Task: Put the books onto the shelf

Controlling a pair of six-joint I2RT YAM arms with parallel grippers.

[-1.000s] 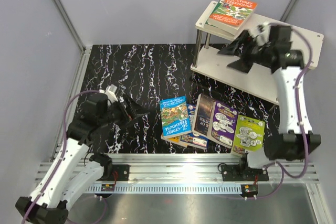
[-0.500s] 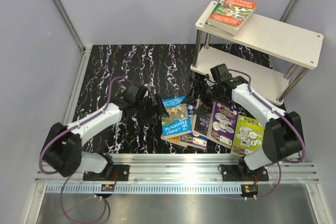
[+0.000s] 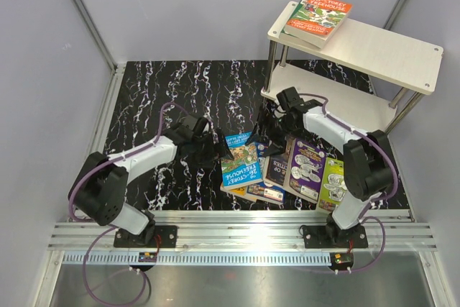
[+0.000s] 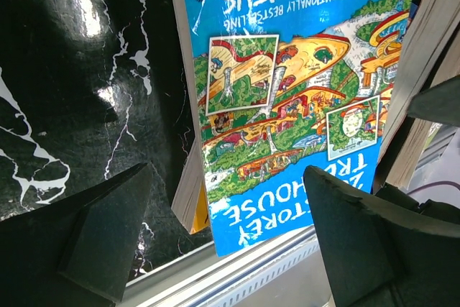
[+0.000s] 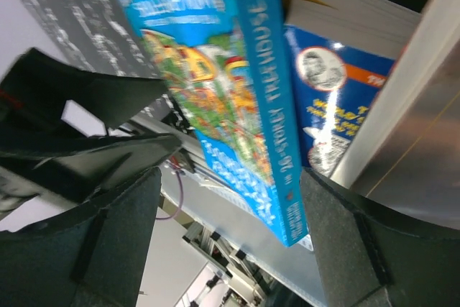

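Note:
A blue book (image 3: 241,165) lies tilted on top of another book (image 3: 264,192) on the black marbled table. My left gripper (image 3: 218,150) is at its left edge, open. In the left wrist view the blue book (image 4: 287,91) reaches down between the wide-apart fingers (image 4: 93,242) without touching them. My right gripper (image 3: 267,134) is at the book's upper right corner, also open. In the right wrist view the blue book's spine (image 5: 269,141) sits between the fingers (image 5: 366,249). Two books (image 3: 316,16) lie on the top board of the shelf (image 3: 381,52).
A dark book (image 3: 280,154), a purple one (image 3: 307,167) and a lime-green one (image 3: 339,181) lie side by side to the right of the blue book. The shelf's metal posts (image 3: 272,62) stand just behind my right gripper. An aluminium rail (image 3: 237,224) runs along the near edge.
Both arms have swung in to the blue book. The right arm came down from the shelf's top board. The left arm reached right from the table's left side.

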